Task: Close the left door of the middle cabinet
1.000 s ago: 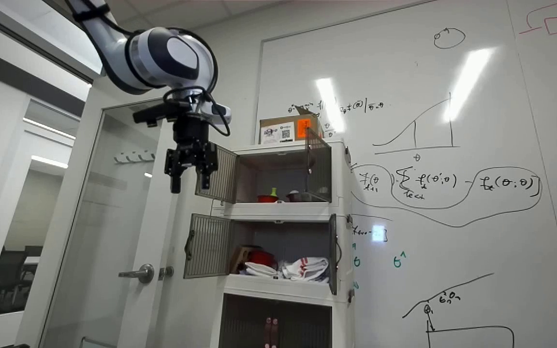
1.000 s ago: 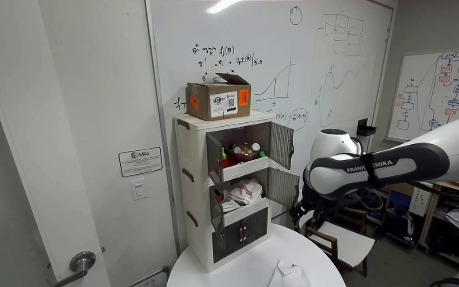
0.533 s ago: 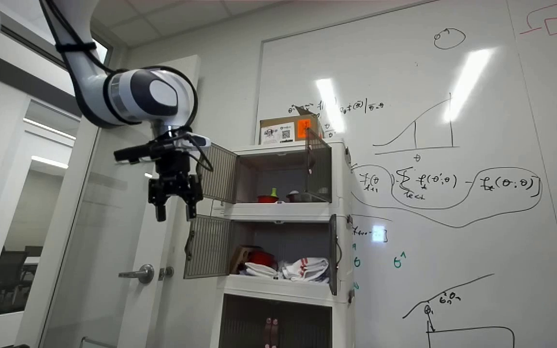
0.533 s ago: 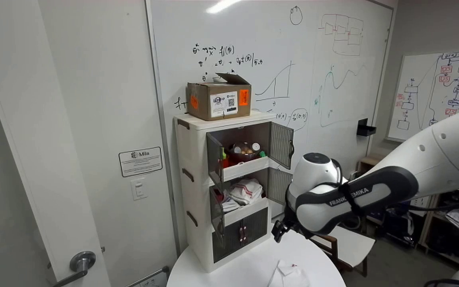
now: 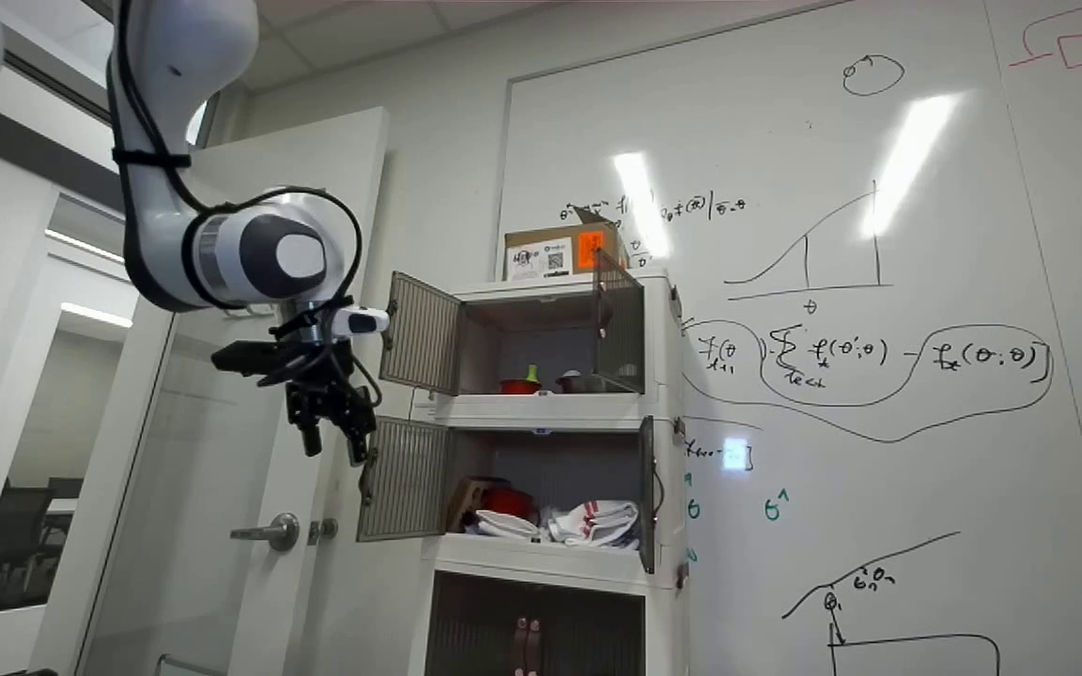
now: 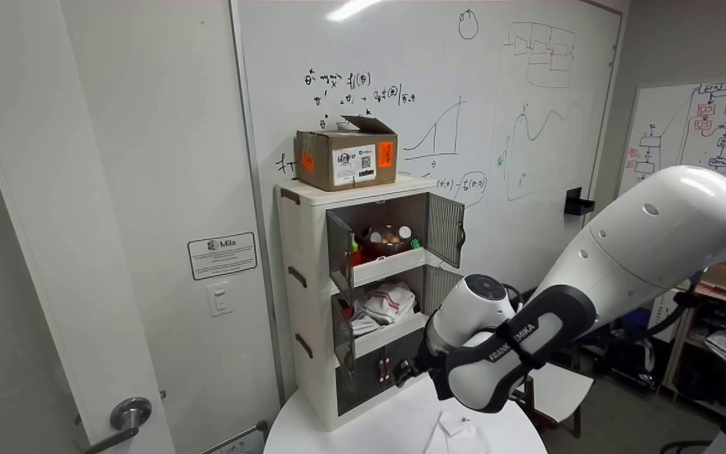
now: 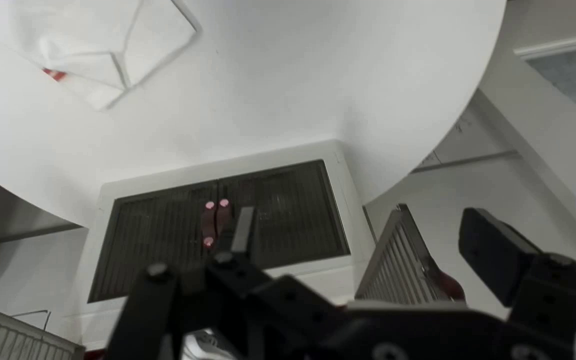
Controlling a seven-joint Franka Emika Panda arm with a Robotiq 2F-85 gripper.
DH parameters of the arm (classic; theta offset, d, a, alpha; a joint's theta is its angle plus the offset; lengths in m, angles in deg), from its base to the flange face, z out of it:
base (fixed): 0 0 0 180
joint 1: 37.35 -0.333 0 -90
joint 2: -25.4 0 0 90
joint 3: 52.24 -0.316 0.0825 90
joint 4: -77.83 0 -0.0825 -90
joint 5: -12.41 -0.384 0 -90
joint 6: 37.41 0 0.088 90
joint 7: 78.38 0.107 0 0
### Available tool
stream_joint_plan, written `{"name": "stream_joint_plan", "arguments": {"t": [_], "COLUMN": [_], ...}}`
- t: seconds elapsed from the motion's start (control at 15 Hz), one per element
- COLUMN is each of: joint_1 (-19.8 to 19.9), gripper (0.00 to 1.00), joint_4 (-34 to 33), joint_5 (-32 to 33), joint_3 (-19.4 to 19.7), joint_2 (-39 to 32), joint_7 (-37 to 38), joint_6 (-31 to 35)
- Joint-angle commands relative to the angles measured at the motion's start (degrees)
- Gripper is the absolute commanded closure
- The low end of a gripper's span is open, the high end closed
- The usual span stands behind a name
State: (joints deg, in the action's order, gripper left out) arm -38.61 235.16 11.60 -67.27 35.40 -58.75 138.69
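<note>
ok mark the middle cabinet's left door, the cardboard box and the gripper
Left door (image 5: 406,481): in an exterior view, on the ribbed panel
Cardboard box (image 6: 349,162): in an exterior view, on the front label
Gripper (image 5: 334,453): in an exterior view, midway between its fingertips

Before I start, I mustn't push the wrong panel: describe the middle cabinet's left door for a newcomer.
Facing the white cabinet unit topped by a cardboard box, find its middle cabinet, holding red-striped white cloth. The left door is the open, ribbed grey panel at that compartment's left edge. It hangs below a matching upper door, across the opening from the right door.
</note>
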Motion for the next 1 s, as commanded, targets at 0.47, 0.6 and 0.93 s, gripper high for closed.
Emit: {"name": "stream_joint_plan", "arguments": {"t": [0.47,0.6,0.93], "joint_1": [-0.81,-0.82,-2.43], "gripper": [0.00,0.00,0.00], "joint_4": [-0.63,-0.65,-0.14], "joint_5": [-2.68,-2.68,-0.15], "joint_3": [0.14,0.08,0.98], "joint_2": [-4.64,-4.64,-8.10], "joint_7": [0.01,0.01,2.97], "joint_6": [17.15,17.15,23.48]}}
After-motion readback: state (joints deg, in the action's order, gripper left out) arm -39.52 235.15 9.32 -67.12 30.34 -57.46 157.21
